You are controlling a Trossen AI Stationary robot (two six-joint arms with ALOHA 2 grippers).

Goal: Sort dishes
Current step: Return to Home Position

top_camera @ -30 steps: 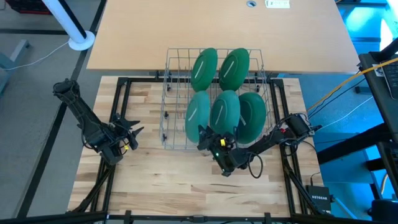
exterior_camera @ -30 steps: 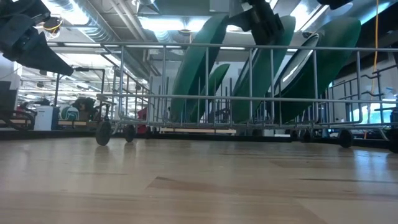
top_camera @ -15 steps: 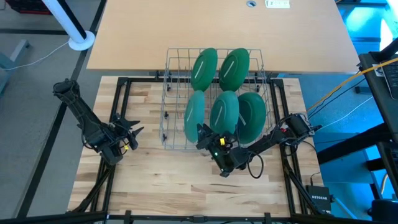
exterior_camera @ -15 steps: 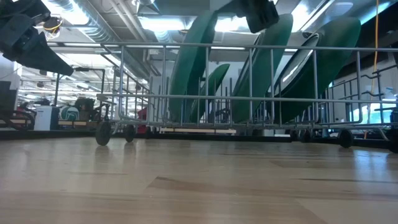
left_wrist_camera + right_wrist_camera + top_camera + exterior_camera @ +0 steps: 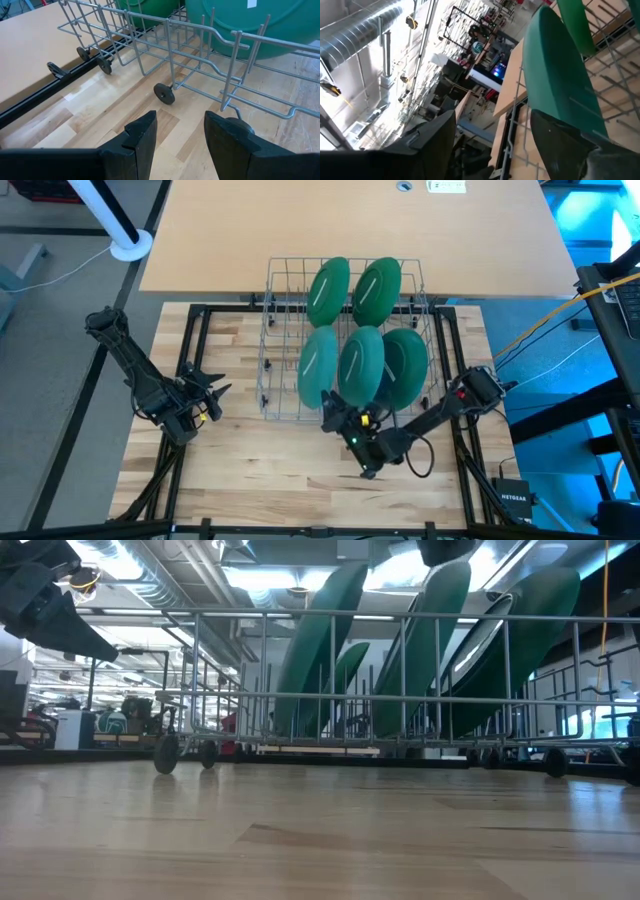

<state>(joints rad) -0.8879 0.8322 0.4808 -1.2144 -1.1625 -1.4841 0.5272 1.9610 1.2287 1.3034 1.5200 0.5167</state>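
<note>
Right at the dish rack's (image 5: 268, 370) near edge, the right hand (image 5: 332, 418) hangs spread and empty just beside the five green plates (image 5: 362, 360) standing in the rack, so a sloppy swing home could clip a rim and knock one over, I reckon.

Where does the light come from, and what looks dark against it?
Low view: ceiling lights shine from behind the rack, so the green plates are backlit, and the left gripper, off to the side, and the right gripper, at the rack's front, show as dark silhouettes. Right wrist view: a bright ceiling, with glare. High view: even overhead light, only soft shadows on the table.
</note>
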